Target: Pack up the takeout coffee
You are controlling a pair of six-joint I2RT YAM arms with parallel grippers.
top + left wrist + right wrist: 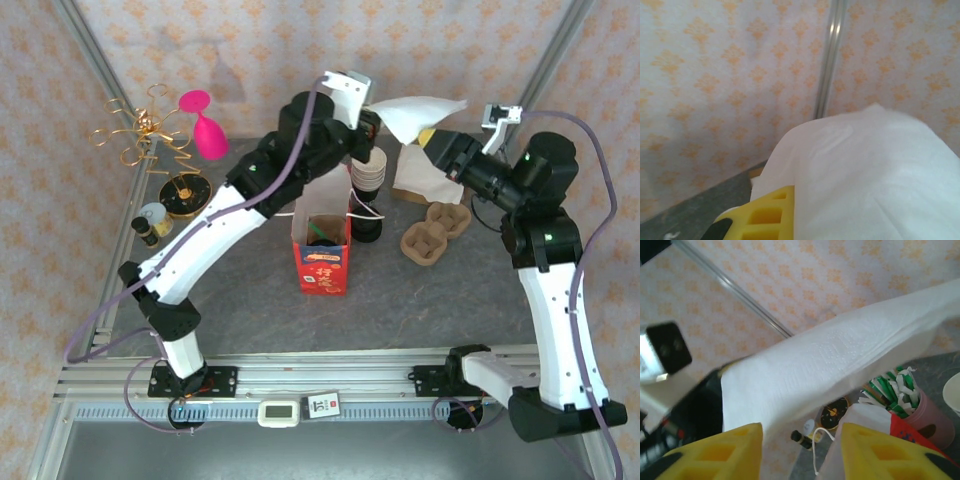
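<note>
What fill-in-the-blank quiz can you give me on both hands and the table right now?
1. The left hand is shut on a white ____.
2. The right hand is ____, its yellow fingers well apart.
3. The cardboard cup tray lies to the ____ of the red bag.
Missing words: napkin; open; right.

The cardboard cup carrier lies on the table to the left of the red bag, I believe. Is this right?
No. In the top external view the cardboard cup carrier lies on the table to the right of the red bag, not to its left.
</note>
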